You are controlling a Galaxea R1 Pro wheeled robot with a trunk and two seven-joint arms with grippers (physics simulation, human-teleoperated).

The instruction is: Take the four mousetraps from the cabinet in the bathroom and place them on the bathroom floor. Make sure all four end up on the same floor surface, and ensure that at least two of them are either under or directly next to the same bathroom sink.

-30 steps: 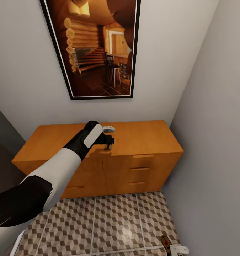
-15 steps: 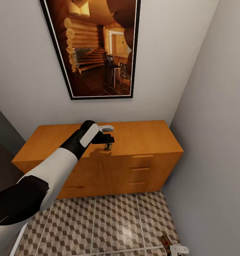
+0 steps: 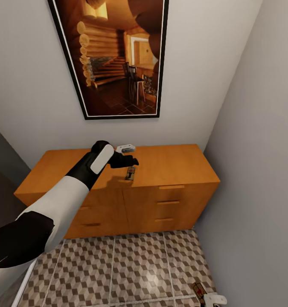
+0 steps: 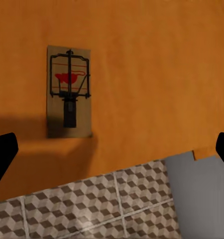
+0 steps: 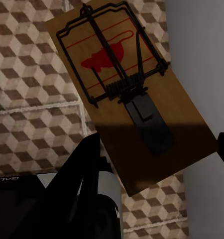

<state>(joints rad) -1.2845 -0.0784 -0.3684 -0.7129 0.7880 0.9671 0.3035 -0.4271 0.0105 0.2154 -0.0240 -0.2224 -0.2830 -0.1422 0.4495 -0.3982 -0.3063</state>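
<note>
While the left arm is reaching out over the cabinet, the left gripper is hovering above the wooden top, and its jaws are standing wide apart, gripping nothing. One mousetrap is lying flat on the cabinet top near the front edge, just below and in front of that gripper; in the left wrist view the same mousetrap is sitting between the two dark fingertips but well clear of both, its red mark and wire bar facing up. Patterned bathroom floor is showing below the cabinet front with its thin bar handles. Down at the lower right of the head view, the right gripper is sitting low beside the grey wall, with a second mousetrap at its tip. In the right wrist view that mousetrap is looming large and tilted over the floor tiles, one dark finger pressing its edge, so the right jaws are clamping it. A framed picture of a log interior is hanging on the wall above the cabinet.
</note>
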